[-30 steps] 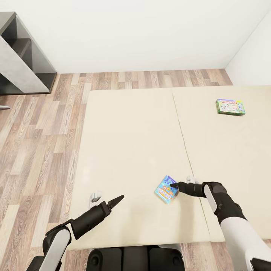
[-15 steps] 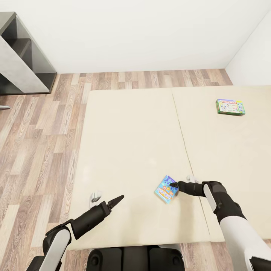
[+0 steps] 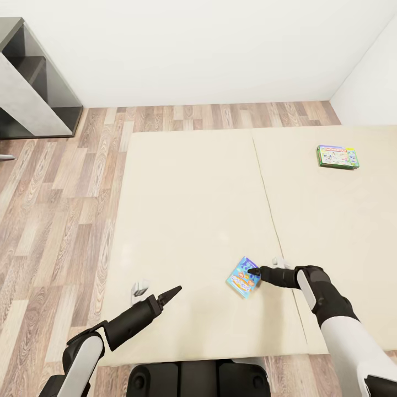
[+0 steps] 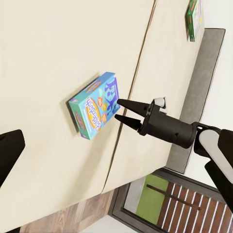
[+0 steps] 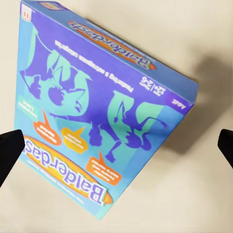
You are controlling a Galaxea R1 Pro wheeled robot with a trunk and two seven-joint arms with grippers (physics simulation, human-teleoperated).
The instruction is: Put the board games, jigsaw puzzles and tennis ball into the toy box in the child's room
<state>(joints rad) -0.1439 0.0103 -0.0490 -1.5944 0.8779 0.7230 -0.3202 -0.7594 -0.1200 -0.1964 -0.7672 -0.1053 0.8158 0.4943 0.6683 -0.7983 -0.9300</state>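
Note:
On the beige bed (image 3: 193,193) a small blue board game (image 3: 242,277) lies flat near the front edge; it is also in the left wrist view (image 4: 94,111) and the right wrist view (image 5: 97,97). My right gripper (image 3: 252,271) is open, its two fingers apart at the box's right edge (image 4: 121,110) and spread to either side of the box (image 5: 116,145). A green-edged board game (image 3: 338,156) lies far back right on the mattress (image 4: 195,19). My left gripper (image 3: 175,289) hovers open over the bed's front left, well apart from the blue box.
A dark grey shelf unit (image 3: 33,82) stands at the back left on the wood-plank floor (image 3: 55,220). White walls (image 3: 220,49) close the back and right. A seam (image 3: 267,198) splits the mattress. The grey bed frame (image 4: 194,97) borders it.
My right gripper has edged slightly left toward the blue board game. The left arm and both boxes have not moved.

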